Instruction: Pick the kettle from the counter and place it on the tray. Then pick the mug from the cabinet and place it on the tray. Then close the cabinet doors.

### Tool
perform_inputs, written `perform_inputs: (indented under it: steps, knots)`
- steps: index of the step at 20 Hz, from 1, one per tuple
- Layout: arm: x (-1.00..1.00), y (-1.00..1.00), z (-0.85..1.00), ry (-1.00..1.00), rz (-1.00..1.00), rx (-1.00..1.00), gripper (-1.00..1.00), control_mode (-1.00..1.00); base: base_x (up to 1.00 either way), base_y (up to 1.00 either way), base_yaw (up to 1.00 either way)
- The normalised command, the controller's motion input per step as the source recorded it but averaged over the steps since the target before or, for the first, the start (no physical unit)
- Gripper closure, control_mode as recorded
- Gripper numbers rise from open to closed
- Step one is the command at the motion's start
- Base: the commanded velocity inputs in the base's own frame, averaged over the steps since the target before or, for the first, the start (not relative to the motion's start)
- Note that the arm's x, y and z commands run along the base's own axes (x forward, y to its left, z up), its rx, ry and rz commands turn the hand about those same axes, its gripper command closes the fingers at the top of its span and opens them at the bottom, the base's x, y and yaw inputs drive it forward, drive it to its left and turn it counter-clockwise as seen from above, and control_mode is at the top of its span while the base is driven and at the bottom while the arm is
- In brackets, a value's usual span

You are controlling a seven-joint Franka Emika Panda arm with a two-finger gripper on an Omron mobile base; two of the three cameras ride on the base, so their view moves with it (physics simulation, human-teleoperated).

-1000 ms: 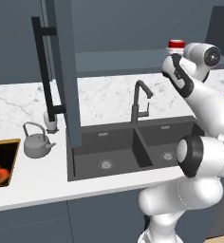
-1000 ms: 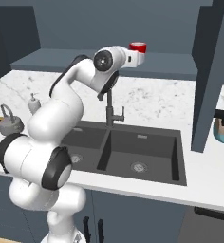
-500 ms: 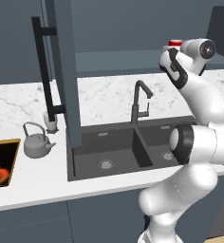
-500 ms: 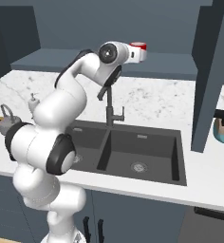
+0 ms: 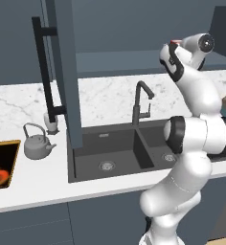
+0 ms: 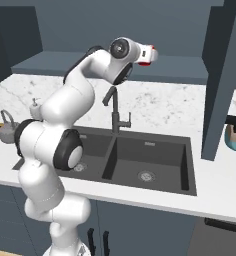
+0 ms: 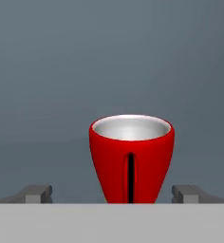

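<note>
Facing mug (image 7: 131, 159) upright in cabinet (image 5: 134, 28) | hand (image 7: 113, 193) wide open, tips either side, holding nothing

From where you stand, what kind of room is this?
A simulated kitchen: a black double sink basin with a dark tap is set in the white marble counter, and a squat grey metal kettle stands beside it.

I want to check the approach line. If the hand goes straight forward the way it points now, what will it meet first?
Most likely the mug. In the hand view it stands upright, right of centre between the open hand's two fingertips, handle edge facing the camera. Nothing shows in front of it; how far ahead it stands is unclear.
</note>
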Motion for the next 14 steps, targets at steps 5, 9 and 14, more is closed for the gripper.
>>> perform_inputs:
  steps: [5,9,14]
  knots:
    - [0.26,-0.22,0.0,0.04,0.0,0.04,-1.0,-1.0,0.0,0.0,0.0]
    - [0.13,-0.2,0.0,0.03,0.0,0.03,-1.0,-1.0,0.0,0.0,0.0]
    - [0.06,-0.12,0.0,0.01,0.0,0.03,1.0,-1.0,0.0,0.0,0.0]
